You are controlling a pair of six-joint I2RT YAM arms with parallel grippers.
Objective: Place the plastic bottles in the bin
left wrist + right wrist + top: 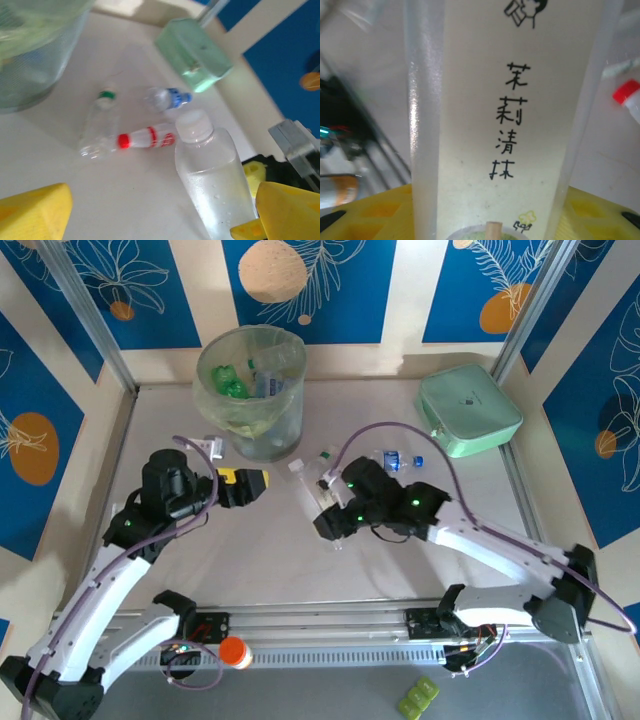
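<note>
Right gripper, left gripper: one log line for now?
right gripper: shut on white-capped bottle | left gripper: open, empty | bin: holds green bottles

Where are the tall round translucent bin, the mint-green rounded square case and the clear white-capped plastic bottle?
Tall round translucent bin [280, 437]: top external view, lower front wall.
Mint-green rounded square case [468, 410]: top external view, lid centre.
Clear white-capped plastic bottle [212, 175]: left wrist view, frosted body.

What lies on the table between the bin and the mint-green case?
Small plastic bottles. In the top external view the table between the bin and the mint-green case has bottles on it. The blue-capped bottle lies there, closer to the near edge.
</note>
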